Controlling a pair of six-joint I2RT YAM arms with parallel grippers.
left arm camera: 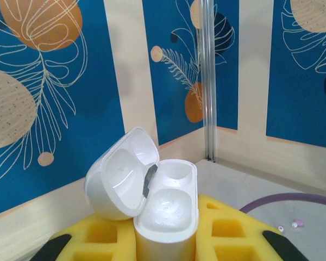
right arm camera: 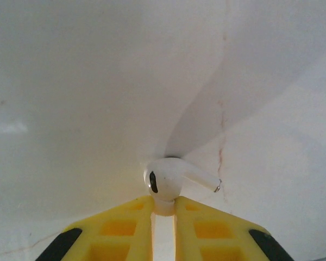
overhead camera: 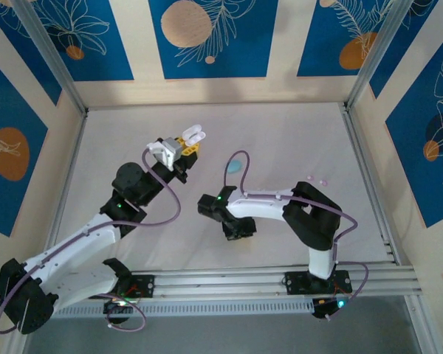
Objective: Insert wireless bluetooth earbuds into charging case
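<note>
On my overhead feed the left tool reaches toward the far middle of the tabletop, its yellow fingers clamped on a white charging case. Through the left wrist camera I see that case standing upright between the yellow pads. Its lid is swung open to the left on its hinge, and the two moulded wells in the base face the camera. The left tool grips the case by its sides.

The right tool sits nearer the arm bases, around mid-tabletop, pointing down. Its own camera shows me the tool narrowed right down, pinching a white earbud at the fingertips. The bud's dark oval mesh faces the lens and its stem sticks out to the right, ending in a metal tip. I can't tell whether the earbud touches the white tabletop behind it. It is well apart from the case.

A light blue oval object lies between the two tools. Two tiny buds rest near the right arm's elbow, and the left wrist camera catches them beside a purple cable.
</note>
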